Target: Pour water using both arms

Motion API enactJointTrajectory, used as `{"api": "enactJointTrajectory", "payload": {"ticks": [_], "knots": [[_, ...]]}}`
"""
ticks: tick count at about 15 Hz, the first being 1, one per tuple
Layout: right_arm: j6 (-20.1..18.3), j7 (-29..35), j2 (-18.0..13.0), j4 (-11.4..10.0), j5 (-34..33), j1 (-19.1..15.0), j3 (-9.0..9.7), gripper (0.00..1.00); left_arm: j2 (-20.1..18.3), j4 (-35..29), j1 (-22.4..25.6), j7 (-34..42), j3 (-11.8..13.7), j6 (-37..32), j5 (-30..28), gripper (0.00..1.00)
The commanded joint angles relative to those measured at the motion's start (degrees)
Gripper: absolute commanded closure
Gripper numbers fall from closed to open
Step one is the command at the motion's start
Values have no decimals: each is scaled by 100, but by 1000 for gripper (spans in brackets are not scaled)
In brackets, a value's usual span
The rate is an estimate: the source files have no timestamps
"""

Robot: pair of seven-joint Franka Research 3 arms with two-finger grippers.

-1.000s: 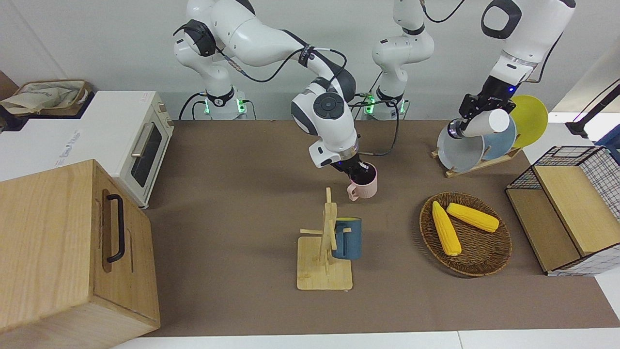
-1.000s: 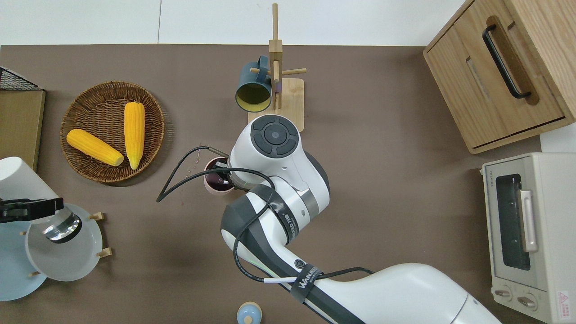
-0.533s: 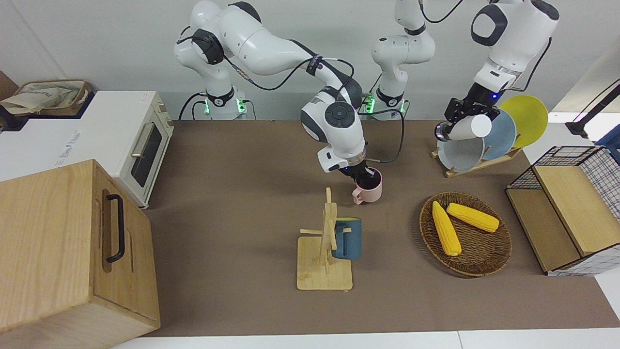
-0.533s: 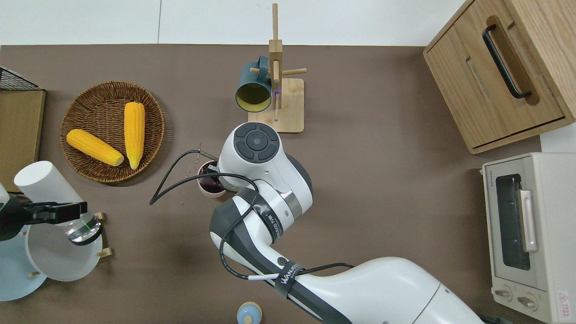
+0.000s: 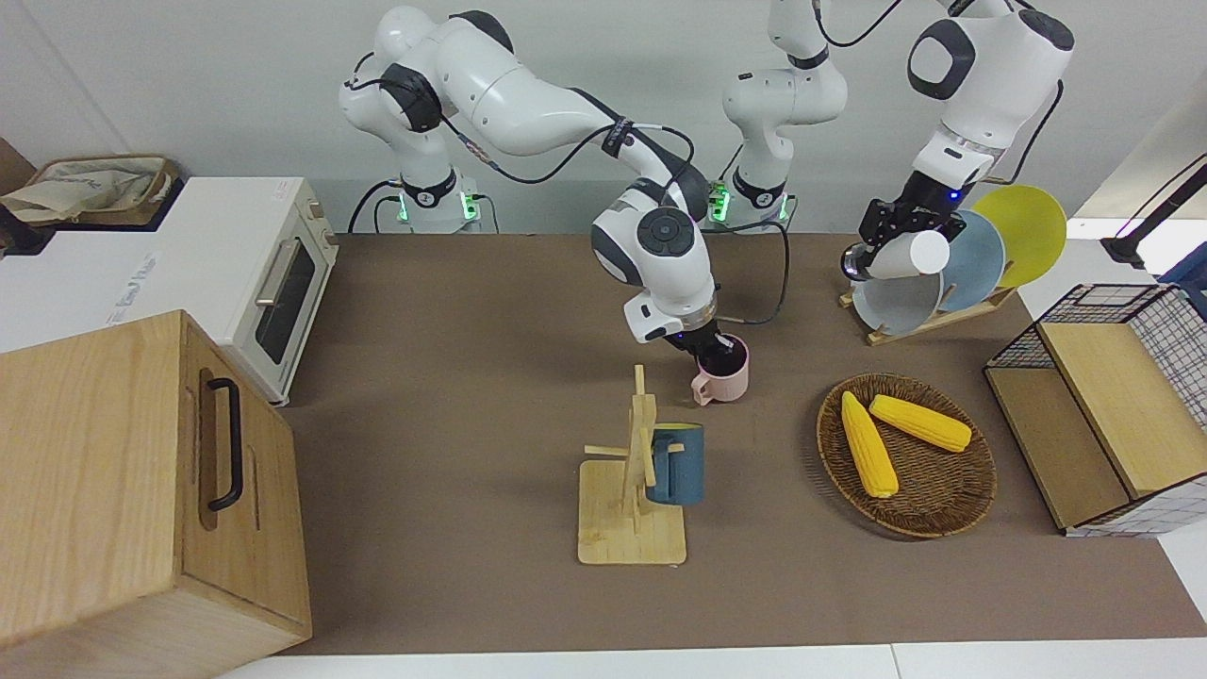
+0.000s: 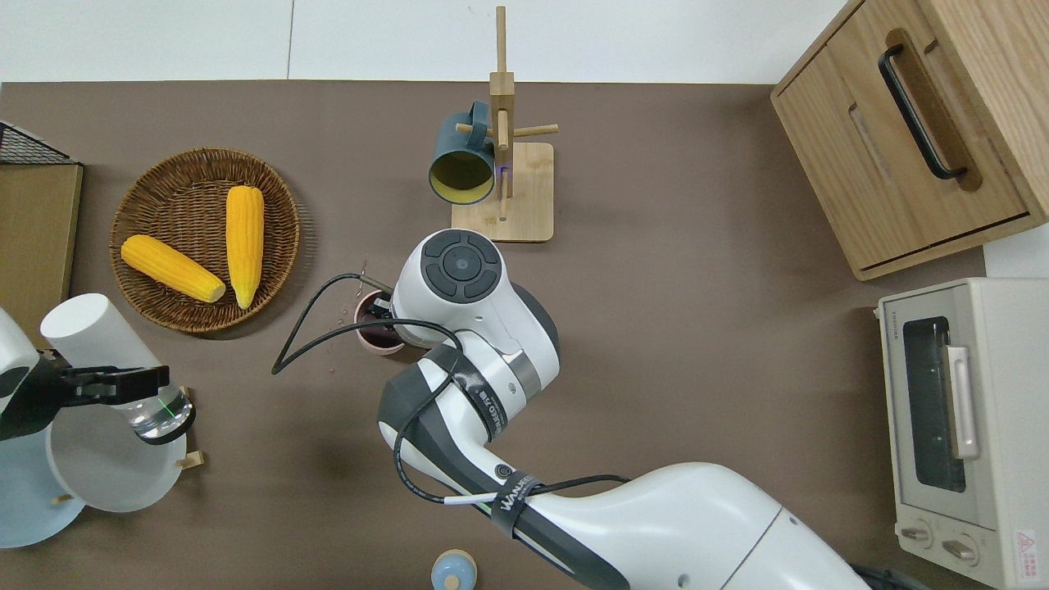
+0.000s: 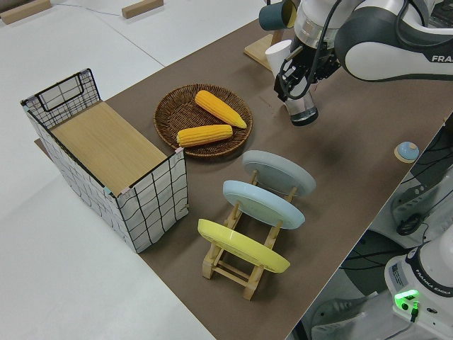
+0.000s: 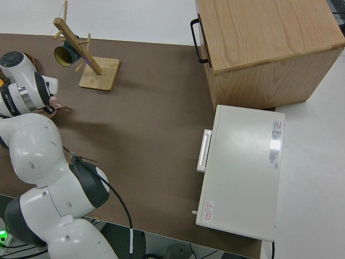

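While right gripper [image 5: 714,347] grips pink mug [image 5: 724,379] at its rim on table | left gripper [image 6: 105,381] clamps white-capped bottle [image 6: 115,356], tilted, over plate rack [image 5: 929,316]

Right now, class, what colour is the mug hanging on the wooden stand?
Dark teal-blue mug; front view shows it best.

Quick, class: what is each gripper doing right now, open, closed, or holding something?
Left gripper: closed on the white bottle, tilted in the air.
Right gripper: closed on the pink mug's rim.
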Motion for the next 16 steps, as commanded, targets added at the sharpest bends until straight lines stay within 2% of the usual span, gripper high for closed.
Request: {"api": "enactJointTrajectory", "payload": {"ticks": [1,2,4,6,7,8,9,12,14,16], "knots": [[238,127,137,148,-115,160,-110,1000,-74,-29,-124,-170,47,134,279,1000],[238,127,137,148,-106,178,-180,1000,-74,-20,-150,-187,47,134,376,1000],[238,144,146,148,-97,178,-198,1000,-65,-20,-186,-231,73,134,446,1000],[229,144,146,148,-88,178,-198,890,-48,-11,-483,-397,230,134,543,1000],[229,153,146,148,-80,169,-198,813,-39,-2,-650,-486,414,134,692,1000],[229,162,146,148,-62,178,-207,703,-48,6,-834,-565,520,134,806,1000],[229,162,146,148,-62,169,-207,546,-13,24,-949,-635,634,134,825,1000],[229,179,164,156,-88,169,-207,15,-4,50,-1353,-697,995,134,834,1000],[229,188,190,165,-88,169,-207,13,-13,59,-1530,-724,1162,134,895,1000],[203,249,243,191,-97,178,-189,13,22,59,-1504,-732,1110,143,913,1000]]}}
